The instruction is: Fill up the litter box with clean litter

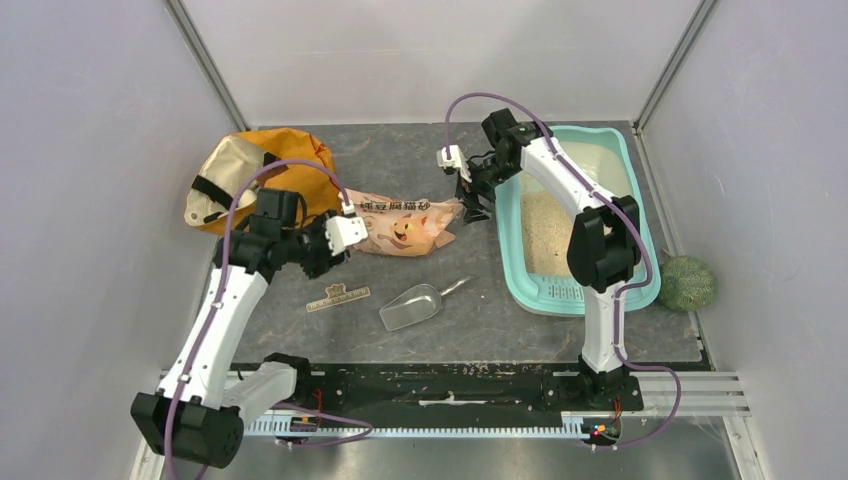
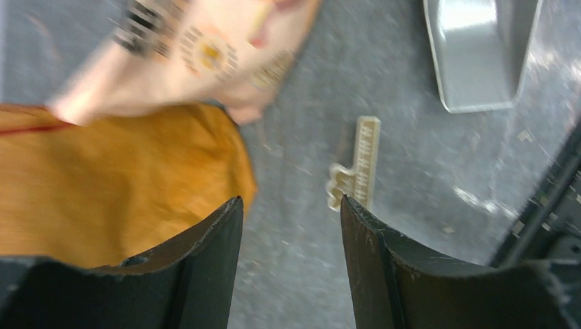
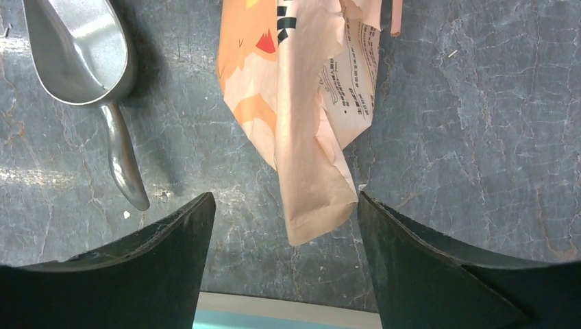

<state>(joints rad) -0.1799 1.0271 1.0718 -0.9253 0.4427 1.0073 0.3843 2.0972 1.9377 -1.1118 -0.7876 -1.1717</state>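
In the top view, the litter box (image 1: 632,170), teal with a pale inside, is seen at 2 o'clock on the counter (image 1: 490,325). A thin bed of beige clean litter (image 1: 540,230) is spread in it. The peach pouch (image 1: 410,225) lies flat at the box's 9 o'clock, between the left claw (image 1: 325,255) and the right claw (image 1: 472,198).

In the left wrist view, the left claw (image 2: 291,202) is seen apart and empty, with the pouch (image 2: 205,55) blurred at 11 o'clock.

In the right wrist view, the right claw (image 3: 284,197) is spread wide with nothing clamped. The pouch's (image 3: 301,103) crumpled end lies between the jaws.

The pouch is judged soft, crinkly and slack, its granules likely to shift. It is best taken at the crumpled end and the far corner.
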